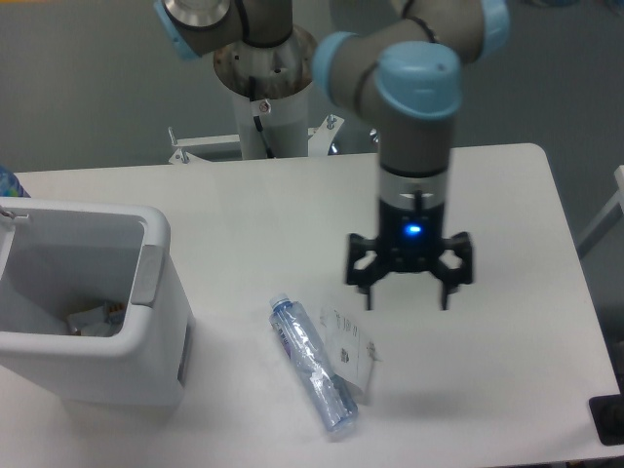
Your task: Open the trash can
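Trash can open at bench left edge; pincer empty over bench's right-center.
We see the pincer w/ fingers spread wide, pointing down, gripping nothing, blue LED lit on its body, well apart from the can. Can is white, boxy, lid not covering the top, interior visible w/ some scraps at the bottom; grey tab on its right rim. Clear plastic bottle lies on its side btwn can and pincer, near front edge, w/ a crumpled label/paper just beside it, touching or overlapping, we can't tell which.
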Action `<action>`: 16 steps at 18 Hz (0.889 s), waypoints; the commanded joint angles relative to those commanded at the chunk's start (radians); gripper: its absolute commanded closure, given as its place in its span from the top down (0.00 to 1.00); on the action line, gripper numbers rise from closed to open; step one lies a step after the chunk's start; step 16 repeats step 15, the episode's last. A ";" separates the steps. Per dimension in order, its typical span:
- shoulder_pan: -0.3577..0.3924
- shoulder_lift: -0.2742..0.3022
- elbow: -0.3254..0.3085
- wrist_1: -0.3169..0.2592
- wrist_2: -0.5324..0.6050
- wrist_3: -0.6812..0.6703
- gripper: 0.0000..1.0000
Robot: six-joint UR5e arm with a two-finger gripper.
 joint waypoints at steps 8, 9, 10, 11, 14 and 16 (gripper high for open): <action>0.005 -0.020 -0.020 -0.003 0.077 0.282 1.00; 0.005 -0.020 -0.028 -0.002 0.078 0.307 1.00; 0.005 -0.020 -0.035 -0.002 0.080 0.328 1.00; 0.005 -0.020 -0.041 0.000 0.083 0.344 1.00; 0.005 -0.017 -0.057 0.002 0.117 0.371 1.00; 0.005 -0.014 -0.057 0.002 0.117 0.371 1.00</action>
